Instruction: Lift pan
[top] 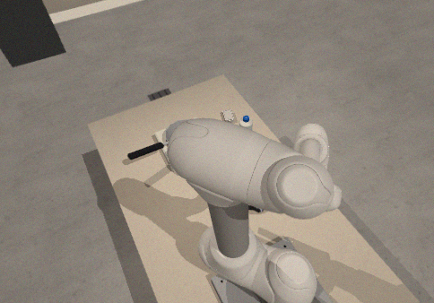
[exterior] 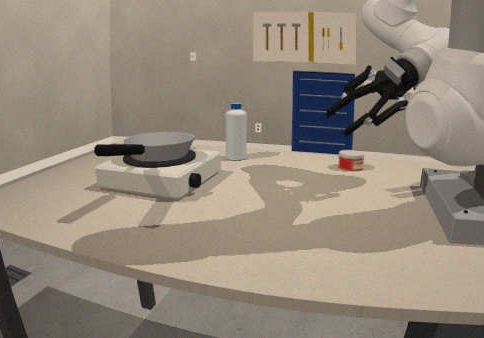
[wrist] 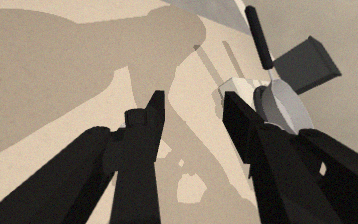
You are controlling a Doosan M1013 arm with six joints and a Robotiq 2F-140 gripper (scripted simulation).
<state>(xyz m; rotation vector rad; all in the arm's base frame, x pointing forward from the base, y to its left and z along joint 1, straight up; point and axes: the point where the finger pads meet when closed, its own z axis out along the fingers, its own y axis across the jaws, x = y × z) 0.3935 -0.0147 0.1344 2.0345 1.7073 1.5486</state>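
Grey pan (exterior: 164, 145), black hand (exterior: 352, 111), red tin (exterior: 351, 160)

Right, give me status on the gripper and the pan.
Gripper part-open, empty, high above the table. Pan on hot plate, untouched. Bottle beside hot plate, clear of the handle.

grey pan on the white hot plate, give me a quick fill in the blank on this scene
1. The grey pan with a black handle rests on the white ____.
2. The black gripper hangs in the air holding ____.
3. The white bottle has a ____ cap.

Missing words: hot plate; nothing; blue
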